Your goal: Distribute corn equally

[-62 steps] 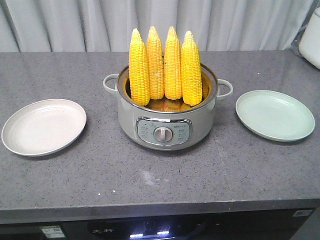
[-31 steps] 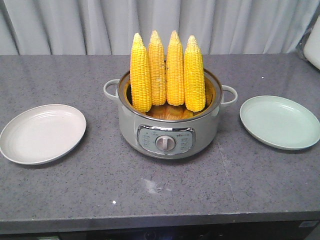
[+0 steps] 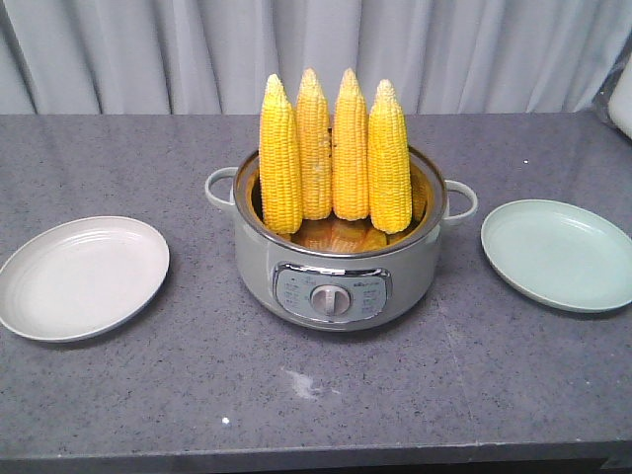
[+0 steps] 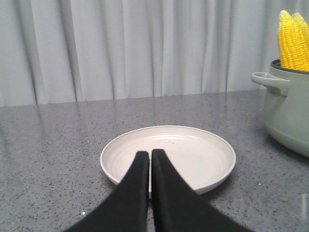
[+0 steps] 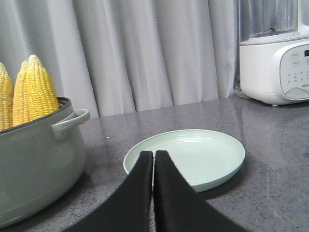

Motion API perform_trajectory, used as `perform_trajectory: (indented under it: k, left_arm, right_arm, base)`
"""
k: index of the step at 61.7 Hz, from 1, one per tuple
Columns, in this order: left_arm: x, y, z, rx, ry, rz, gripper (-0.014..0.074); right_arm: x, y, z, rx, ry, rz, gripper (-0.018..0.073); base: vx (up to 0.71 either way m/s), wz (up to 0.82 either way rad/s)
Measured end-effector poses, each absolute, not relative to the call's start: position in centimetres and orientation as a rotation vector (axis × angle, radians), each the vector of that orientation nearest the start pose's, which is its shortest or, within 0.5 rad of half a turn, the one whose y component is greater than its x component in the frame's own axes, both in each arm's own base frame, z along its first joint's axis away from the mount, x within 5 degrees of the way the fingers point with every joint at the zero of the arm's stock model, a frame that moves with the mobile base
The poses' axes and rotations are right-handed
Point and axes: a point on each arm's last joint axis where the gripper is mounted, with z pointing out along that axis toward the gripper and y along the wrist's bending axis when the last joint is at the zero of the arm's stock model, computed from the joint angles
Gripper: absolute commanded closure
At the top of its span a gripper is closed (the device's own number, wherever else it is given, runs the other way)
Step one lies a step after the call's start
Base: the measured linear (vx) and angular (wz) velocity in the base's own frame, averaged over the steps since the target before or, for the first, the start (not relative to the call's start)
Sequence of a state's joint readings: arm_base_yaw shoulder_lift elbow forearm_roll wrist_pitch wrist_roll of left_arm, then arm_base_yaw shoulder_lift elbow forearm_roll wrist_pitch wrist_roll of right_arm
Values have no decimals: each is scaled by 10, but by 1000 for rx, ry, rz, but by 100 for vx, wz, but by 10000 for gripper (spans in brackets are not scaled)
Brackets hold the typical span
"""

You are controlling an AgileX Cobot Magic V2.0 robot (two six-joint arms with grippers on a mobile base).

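Observation:
Several bright-yellow corn cobs (image 3: 334,153) stand upright, tips up, in a grey-green electric pot (image 3: 341,281) at the middle of the counter. A white plate (image 3: 81,276) lies empty to the pot's left and a pale green plate (image 3: 558,254) lies empty to its right. My left gripper (image 4: 150,153) is shut with nothing in it, low over the near rim of the white plate (image 4: 212,166). My right gripper (image 5: 154,153) is shut and empty at the near rim of the green plate (image 5: 217,164). The corn (image 5: 31,92) and the corn (image 4: 292,41) show at the wrist views' edges. Neither gripper shows in the front view.
The pot has side handles (image 3: 219,186) and a front control dial (image 3: 327,299). A white blender-like appliance (image 5: 275,53) stands at the counter's far right. Grey curtains (image 3: 316,49) hang behind the counter. A small pale smear (image 3: 301,383) marks the counter's front.
The front view has shifted: pot, corn and both plates sit lower in the frame, and the counter's front edge has nearly left it. Nothing on the counter has moved.

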State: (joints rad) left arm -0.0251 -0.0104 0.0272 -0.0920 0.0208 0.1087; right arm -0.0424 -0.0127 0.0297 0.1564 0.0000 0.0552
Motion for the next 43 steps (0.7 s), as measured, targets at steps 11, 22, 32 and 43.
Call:
perform_trajectory:
  k: [11,22,32,43]
  left_arm:
    - [57,-2,203,33,1521,-8,603]
    - [57,-2,203,33,1521,-8,603]
    - [57,-2,203,33,1521,-8,603]
    - [57,-2,203,33,1521,-8,603]
  right_arm:
    - [56,-2,204,190,1490,136,564]
    - [56,-2,204,190,1490,136,564]
    - [56,-2,204,190,1490,136,564]
    - [56,-2,204,190,1490,136,564]
  base:
    - [0,0]
    - [0,0]
    - [0,0]
    - [0,0]
